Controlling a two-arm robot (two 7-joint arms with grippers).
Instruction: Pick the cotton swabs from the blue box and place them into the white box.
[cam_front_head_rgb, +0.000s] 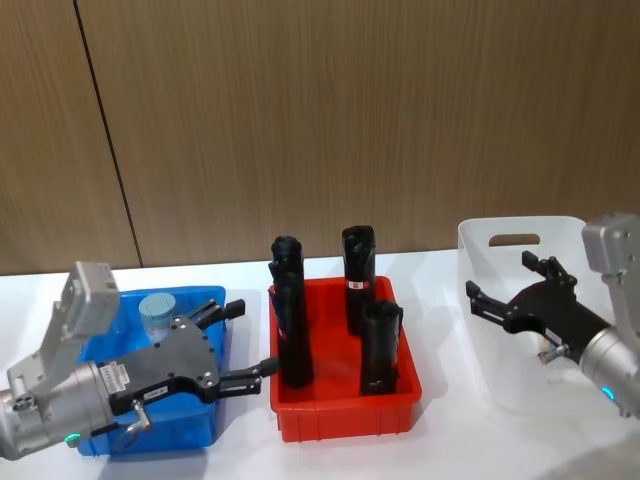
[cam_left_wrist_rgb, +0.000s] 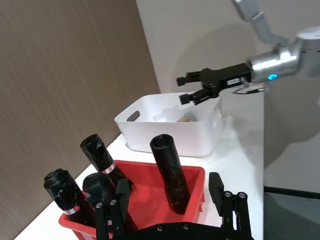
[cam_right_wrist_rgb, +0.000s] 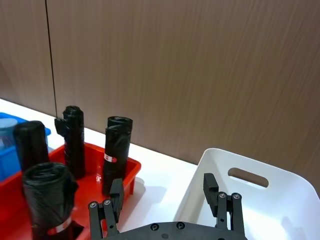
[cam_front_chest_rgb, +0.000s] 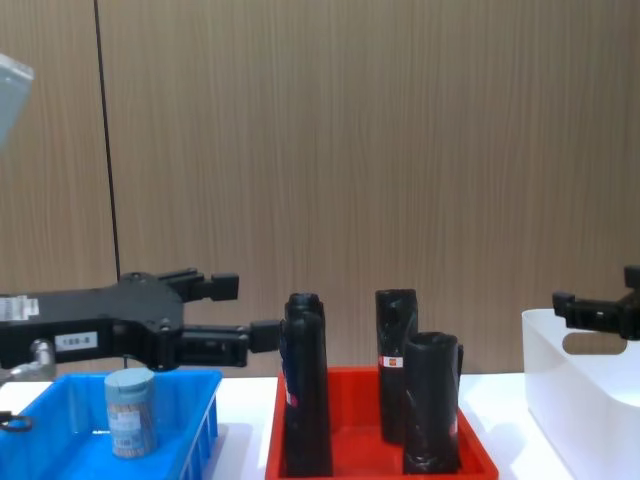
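One cotton swabs jar (cam_front_head_rgb: 157, 310) in blue box (cam_front_head_rgb: 203, 296) | left end effector (cam_front_head_rgb: 253, 338) wide above | right end effector (cam_front_head_rgb: 498, 275) wide over white box (cam_front_head_rgb: 482, 238)

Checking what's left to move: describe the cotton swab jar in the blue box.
The cotton swab jar is a small clear cylinder with a pale grey-blue lid and a printed label showing through. It stands upright in the blue box, toward its back. The left gripper hangs above, jaws open, not gripping it.

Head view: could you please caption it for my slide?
Both open: left gripper over blue box with a cotton swabs jar, right gripper over white box, red tray between.
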